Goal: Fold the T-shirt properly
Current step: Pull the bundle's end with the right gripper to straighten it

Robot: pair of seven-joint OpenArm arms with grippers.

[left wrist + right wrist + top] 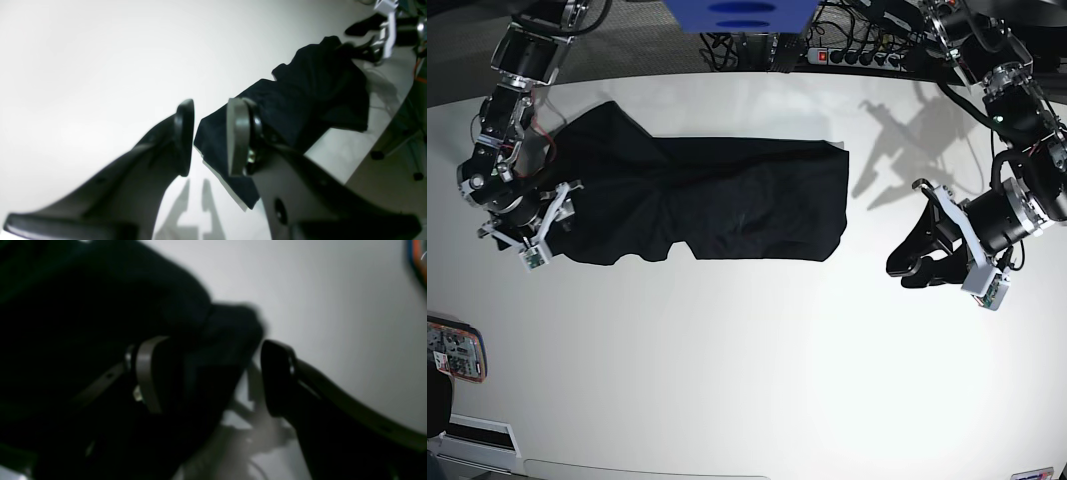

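Note:
The black T-shirt [717, 205] lies spread lengthwise across the white table [747, 380], rumpled at its left end. My right gripper [547, 215] sits at that left end. In the right wrist view it [211, 376] stands open, with a bunched edge of the shirt [213, 340] between its fingers and a gap beside the far finger [277, 380]. My left gripper [914, 272] hovers over bare table just right of the shirt's right edge. Seen in the left wrist view, it [210, 133] is open and holds nothing, with the shirt [300, 96] stretching away behind it.
A power strip [847, 55] and cables run along the table's back edge, with a blue object [737, 12] at the back centre. A small flat device [452, 350] lies at the front left edge. The table's edge [383, 133] and floor show beyond the shirt.

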